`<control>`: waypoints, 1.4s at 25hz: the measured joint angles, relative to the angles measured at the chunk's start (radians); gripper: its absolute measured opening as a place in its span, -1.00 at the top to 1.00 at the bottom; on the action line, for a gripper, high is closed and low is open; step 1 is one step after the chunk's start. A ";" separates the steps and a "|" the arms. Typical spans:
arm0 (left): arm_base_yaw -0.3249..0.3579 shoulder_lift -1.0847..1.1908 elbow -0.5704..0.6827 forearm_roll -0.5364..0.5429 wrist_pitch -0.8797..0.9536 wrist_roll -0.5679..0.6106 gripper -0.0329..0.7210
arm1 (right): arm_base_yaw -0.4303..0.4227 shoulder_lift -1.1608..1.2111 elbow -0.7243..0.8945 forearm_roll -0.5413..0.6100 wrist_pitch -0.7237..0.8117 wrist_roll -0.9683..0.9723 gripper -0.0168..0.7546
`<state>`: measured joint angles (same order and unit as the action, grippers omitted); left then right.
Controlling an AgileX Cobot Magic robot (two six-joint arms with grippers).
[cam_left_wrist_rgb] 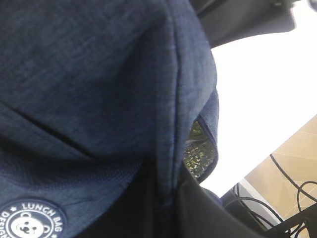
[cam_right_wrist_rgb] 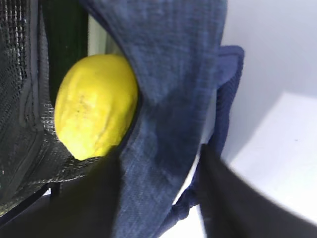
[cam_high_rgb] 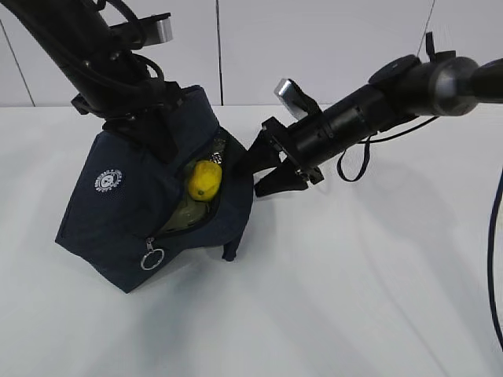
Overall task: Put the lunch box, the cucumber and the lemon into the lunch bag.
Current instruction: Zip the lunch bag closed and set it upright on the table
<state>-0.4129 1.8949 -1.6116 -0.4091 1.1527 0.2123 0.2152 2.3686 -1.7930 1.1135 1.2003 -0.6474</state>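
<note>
The navy lunch bag [cam_high_rgb: 118, 212] stands tilted at the left with its zipper open. The yellow lemon [cam_high_rgb: 204, 181] sits in the opening, on the pale green lid of the lunch box [cam_high_rgb: 185, 214]. My left gripper [cam_high_rgb: 153, 129] is shut on a fold of the bag's top fabric [cam_left_wrist_rgb: 168, 198]. My right gripper [cam_high_rgb: 263, 169] is open, its fingers on either side of the bag's loose flap [cam_right_wrist_rgb: 168, 124], close to the lemon [cam_right_wrist_rgb: 96, 106]. A dark green strip behind the lemon looks like the cucumber [cam_right_wrist_rgb: 67, 44].
The zipper's metal ring pull [cam_high_rgb: 152, 259] hangs at the bag's front lower edge. A round white logo [cam_high_rgb: 109, 181] is on the bag's side. The white table [cam_high_rgb: 354, 298] extends to the right and front. A black cable [cam_high_rgb: 497, 259] hangs at the far right.
</note>
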 joint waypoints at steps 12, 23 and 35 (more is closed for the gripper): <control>0.000 0.000 0.000 0.000 0.001 0.000 0.86 | 0.006 0.024 0.002 0.033 -0.006 -0.002 0.87; 0.000 0.000 0.000 -0.048 -0.005 0.000 0.86 | 0.008 -0.034 -0.061 0.045 -0.006 0.006 0.91; -0.057 0.002 0.000 -0.280 -0.126 0.036 0.86 | -0.034 -0.251 -0.159 -0.332 0.027 0.228 0.91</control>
<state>-0.4694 1.8972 -1.6116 -0.6896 1.0268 0.2482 0.1812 2.1173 -1.9515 0.7817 1.2274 -0.4193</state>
